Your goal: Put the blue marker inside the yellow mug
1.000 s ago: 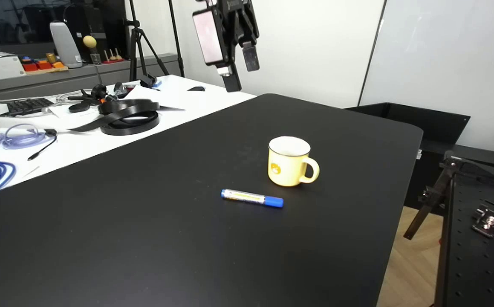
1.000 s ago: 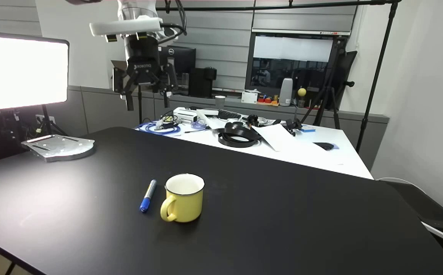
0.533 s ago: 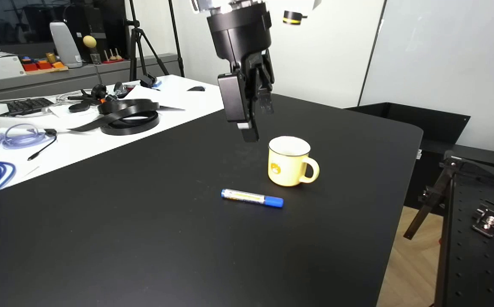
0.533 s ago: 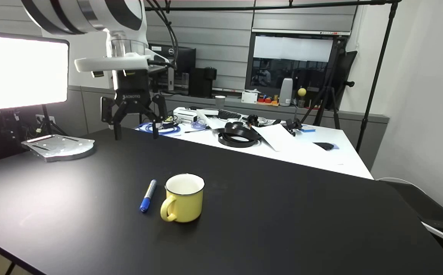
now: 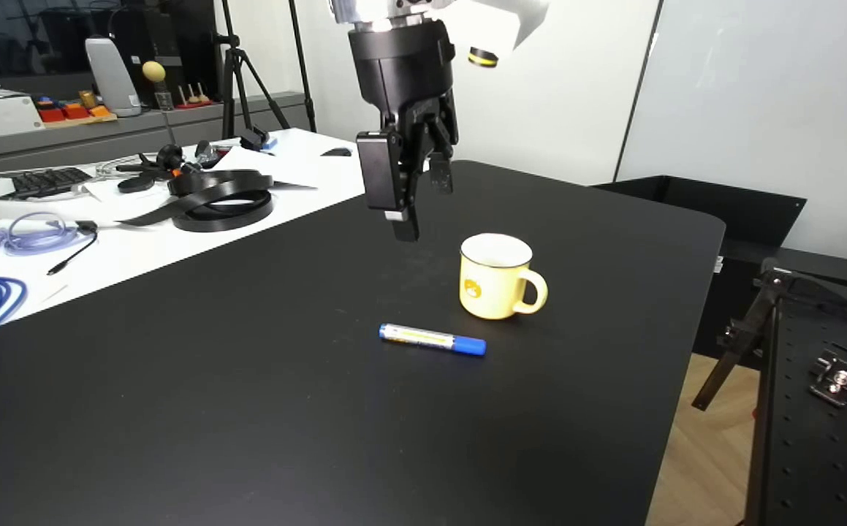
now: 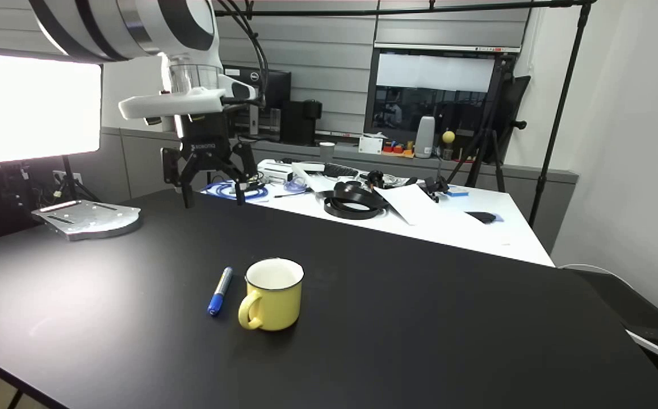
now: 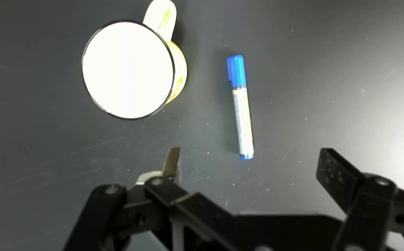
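Note:
The blue marker lies flat on the black table in both exterior views, with its blue cap end near the mug's handle side. It also shows in the wrist view, cap pointing up in the picture. The yellow mug stands upright beside the marker, apart from it, in both exterior views and the wrist view. My gripper is open and empty, above the table and short of both things. In the wrist view its fingers stand wide apart, either side of the marker's line.
A silver metal plate lies on the black table's far left corner in an exterior view. A white table with a black coiled strap and blue cables adjoins it. A black pegboard surface stands beyond the table's edge.
My gripper has come down closer to the table over the last second, then shifted slightly sideways, still open. The marker and mug have not moved.

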`<action>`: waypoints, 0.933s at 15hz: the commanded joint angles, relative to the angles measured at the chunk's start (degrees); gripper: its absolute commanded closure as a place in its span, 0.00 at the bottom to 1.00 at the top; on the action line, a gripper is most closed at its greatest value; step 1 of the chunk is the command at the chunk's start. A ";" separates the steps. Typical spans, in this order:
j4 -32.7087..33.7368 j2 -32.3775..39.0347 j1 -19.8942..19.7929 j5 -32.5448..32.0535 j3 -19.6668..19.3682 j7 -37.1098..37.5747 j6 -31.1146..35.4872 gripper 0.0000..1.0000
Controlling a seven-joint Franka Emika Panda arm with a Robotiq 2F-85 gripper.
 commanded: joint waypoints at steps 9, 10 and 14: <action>3.14 14.35 -0.24 5.51 0.20 -6.94 5.72 0.00; 3.43 15.29 -0.30 5.48 0.03 -8.34 5.51 0.00; 5.15 18.20 -0.35 4.35 -0.97 -11.28 4.32 0.00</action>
